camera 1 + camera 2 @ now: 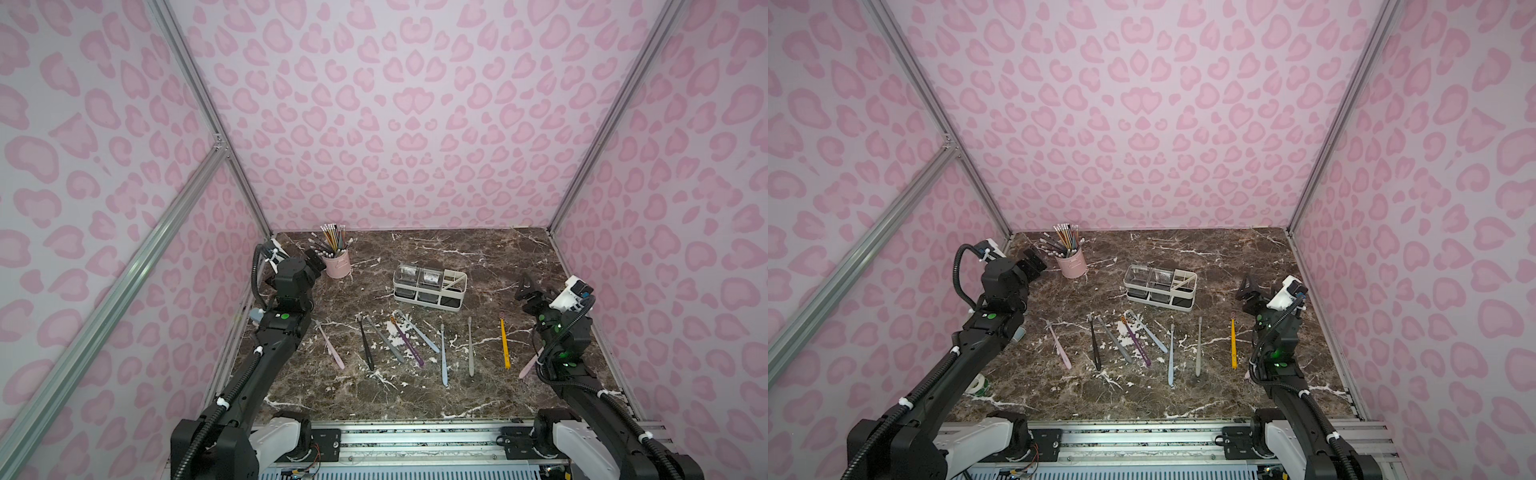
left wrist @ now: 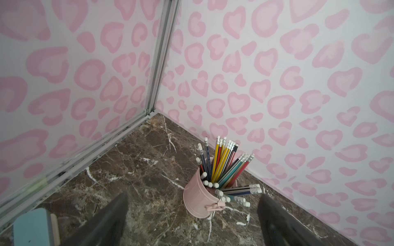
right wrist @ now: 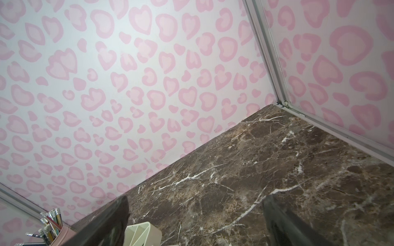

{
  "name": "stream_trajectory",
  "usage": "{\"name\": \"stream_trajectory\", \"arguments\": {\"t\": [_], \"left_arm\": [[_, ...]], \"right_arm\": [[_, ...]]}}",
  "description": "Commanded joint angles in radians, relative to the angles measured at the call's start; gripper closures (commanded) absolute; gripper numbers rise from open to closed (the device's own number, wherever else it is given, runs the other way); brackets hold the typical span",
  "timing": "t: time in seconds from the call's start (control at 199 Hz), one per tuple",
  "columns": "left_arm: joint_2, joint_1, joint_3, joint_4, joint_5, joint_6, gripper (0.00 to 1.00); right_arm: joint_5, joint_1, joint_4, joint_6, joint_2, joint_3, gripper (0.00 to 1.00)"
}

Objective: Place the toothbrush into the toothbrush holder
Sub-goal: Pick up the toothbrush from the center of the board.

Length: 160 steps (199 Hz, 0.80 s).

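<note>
The white toothbrush holder [image 1: 460, 291] [image 1: 1192, 293] stands mid-table, with two clear boxes and a slotted end; one corner of it shows in the right wrist view [image 3: 145, 232]. Several toothbrushes lie in a row in front of it, among them a pink one [image 1: 330, 343], a black one [image 1: 365, 343], a purple one [image 1: 409, 340] and a yellow one [image 1: 504, 340] [image 1: 1233, 343]. My left gripper [image 1: 318, 262] [image 1: 1034, 262] [image 2: 194, 195] hovers open at the back left, facing the pencil cup. Right of the holder, my right gripper [image 1: 525, 286] [image 1: 1248, 286] [image 3: 197, 197] is open and empty.
A round pink cup of pencils [image 1: 337, 264] [image 1: 1071, 266] [image 2: 196, 198] stands at the back left, near the wall. Another pink toothbrush [image 1: 528, 368] lies partly under the right arm. A tape roll [image 1: 978, 384] sits by the left wall. Patterned walls close three sides.
</note>
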Motion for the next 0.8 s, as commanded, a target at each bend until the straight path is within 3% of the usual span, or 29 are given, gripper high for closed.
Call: {"name": "stream_trajectory", "arguments": {"t": [0.0, 0.15, 0.376, 0.587, 0.797], "left_arm": [[0.027, -0.003, 0.066, -0.130, 0.030, -0.061, 0.03], [0.061, -0.014, 0.096, -0.253, 0.059, -0.131, 0.00], [0.132, -0.022, 0.114, -0.384, 0.103, -0.197, 0.01], [0.231, -0.021, 0.129, -0.432, 0.124, -0.221, 0.04], [0.264, -0.021, 0.111, -0.453, 0.126, -0.245, 0.08]], "right_arm": [[-0.033, 0.000, -0.020, 0.053, 0.021, 0.033, 0.00], [-0.052, 0.001, -0.155, 0.024, 0.081, 0.108, 0.00], [-0.041, 0.039, -0.184, -0.024, 0.112, 0.109, 0.00], [0.070, 0.154, -0.227, -0.090, 0.082, 0.109, 0.00], [0.056, 0.182, -0.197, -0.094, 0.056, 0.051, 0.00]]}}
